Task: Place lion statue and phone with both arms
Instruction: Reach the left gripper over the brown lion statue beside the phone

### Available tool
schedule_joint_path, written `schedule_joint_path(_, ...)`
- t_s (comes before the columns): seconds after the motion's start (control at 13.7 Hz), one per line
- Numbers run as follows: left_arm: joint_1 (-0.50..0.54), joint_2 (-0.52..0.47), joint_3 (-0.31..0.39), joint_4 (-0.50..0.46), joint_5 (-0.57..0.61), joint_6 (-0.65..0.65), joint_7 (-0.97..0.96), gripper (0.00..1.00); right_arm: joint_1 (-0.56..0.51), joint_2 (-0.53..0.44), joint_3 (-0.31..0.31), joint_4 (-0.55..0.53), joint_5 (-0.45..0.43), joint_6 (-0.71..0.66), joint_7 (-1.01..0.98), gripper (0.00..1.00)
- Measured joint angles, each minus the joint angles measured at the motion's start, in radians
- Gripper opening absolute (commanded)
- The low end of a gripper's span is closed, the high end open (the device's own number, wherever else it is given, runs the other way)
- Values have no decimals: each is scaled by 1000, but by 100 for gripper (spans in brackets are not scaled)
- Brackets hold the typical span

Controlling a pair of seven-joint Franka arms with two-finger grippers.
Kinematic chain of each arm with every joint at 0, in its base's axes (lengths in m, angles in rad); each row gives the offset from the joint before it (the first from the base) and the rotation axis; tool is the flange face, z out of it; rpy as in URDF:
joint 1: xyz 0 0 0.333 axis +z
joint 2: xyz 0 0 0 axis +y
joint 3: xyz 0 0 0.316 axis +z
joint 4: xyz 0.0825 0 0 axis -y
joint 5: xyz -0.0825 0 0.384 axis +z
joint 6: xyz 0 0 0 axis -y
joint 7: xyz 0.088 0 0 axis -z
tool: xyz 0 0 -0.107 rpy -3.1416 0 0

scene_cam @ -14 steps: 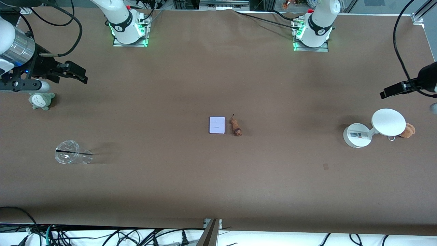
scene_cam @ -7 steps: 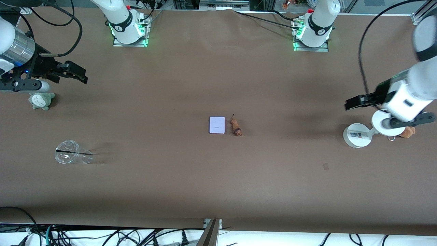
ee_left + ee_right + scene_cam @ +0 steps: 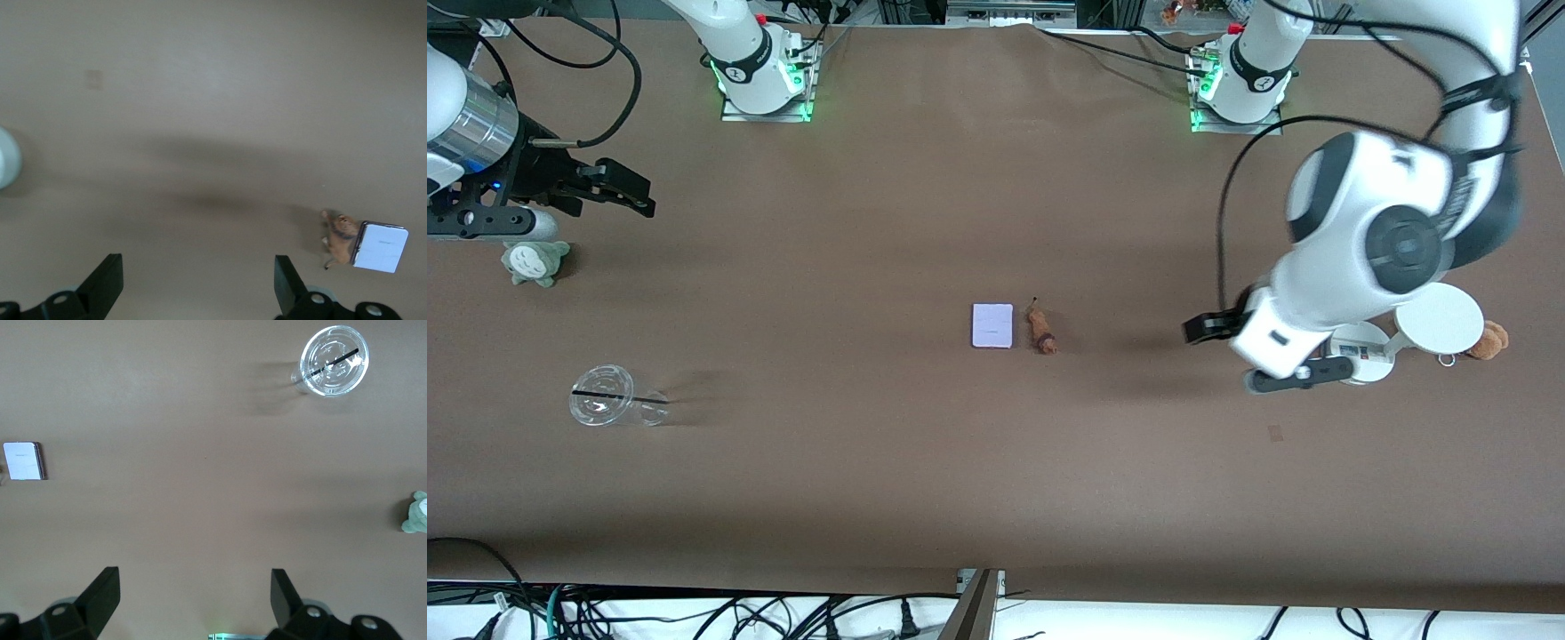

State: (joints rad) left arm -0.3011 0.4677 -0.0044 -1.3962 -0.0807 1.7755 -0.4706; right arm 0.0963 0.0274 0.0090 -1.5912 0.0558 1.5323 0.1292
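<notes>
- Two task things side by side near the middle of the bench [image 3: 925,498]: phone [image 3: 992,325] lying flat, lion statue [image 3: 1040,330] just beside it toward the left arm's end, a narrow gap between them.
- Lion statue standing on its feet, thin tail pointing toward the robots' bases, darker end nearer the front camera.
- In the left wrist view, lion statue [image 3: 337,235] partly overlapped by the phone [image 3: 379,247]; in the right wrist view, phone [image 3: 24,461] seen at the picture's edge.
- Left end effector [image 3: 1205,328] up in the air over bare bench between the lion statue and the white stand [image 3: 1400,333], fingers [image 3: 107,283] spread wide, nothing held.
- Right end effector [image 3: 618,188] waiting over the right arm's end of the bench, fingers [image 3: 103,592] wide apart, nothing between them.
- Grey-green plush toy [image 3: 535,261] on the bench close under the right arm's wrist.
- Clear plastic cup [image 3: 616,398] with a black straw standing upright, nearer the front camera than the plush toy, well apart from the phone.
- White stand with round base and round head toward the left arm's end, partly covered by the left arm.
- Brown plush bear [image 3: 1489,340] touching the stand's round head at the bench's edge.
</notes>
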Motion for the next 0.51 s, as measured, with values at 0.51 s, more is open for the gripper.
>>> schedule_joint_path(0.51, -156, 131, 0, 5, 0, 166, -221, 100, 0, 0, 0, 0, 0, 0, 0, 100)
